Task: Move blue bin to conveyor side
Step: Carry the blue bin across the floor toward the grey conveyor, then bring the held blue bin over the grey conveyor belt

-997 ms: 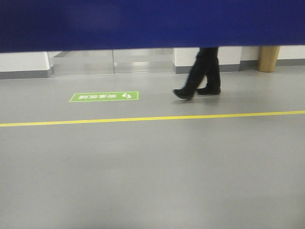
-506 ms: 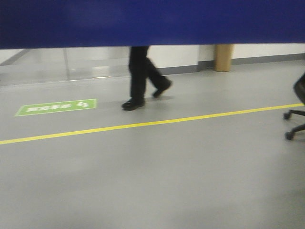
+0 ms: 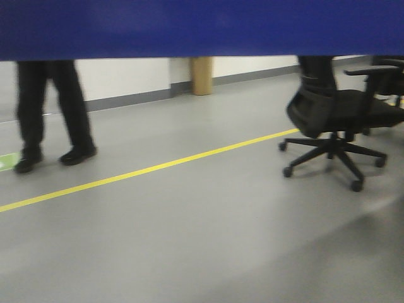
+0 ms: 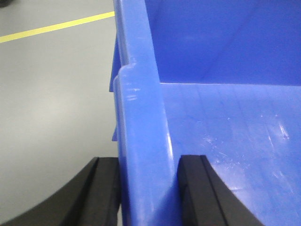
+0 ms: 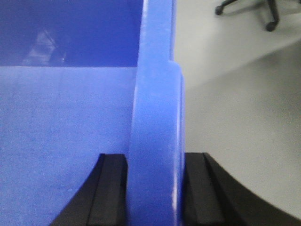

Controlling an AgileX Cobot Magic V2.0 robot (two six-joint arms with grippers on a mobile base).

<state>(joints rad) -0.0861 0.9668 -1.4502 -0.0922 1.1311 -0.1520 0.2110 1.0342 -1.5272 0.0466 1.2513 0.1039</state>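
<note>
Blue bin (image 3: 202, 28) sits crosswise, opening upward, left tool (image 4: 148, 188) and right tool (image 5: 154, 188) pinching opposite walls

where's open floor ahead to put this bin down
The widest bare patch is the grey floor on the near side of the yellow line. Beyond the line, a gap lies between the person's legs and the office chair. The right is crowded by that chair's wheeled base.

Black office chair (image 3: 341, 113), yellow floor line (image 3: 145, 169), person's legs (image 3: 69, 107)
</note>
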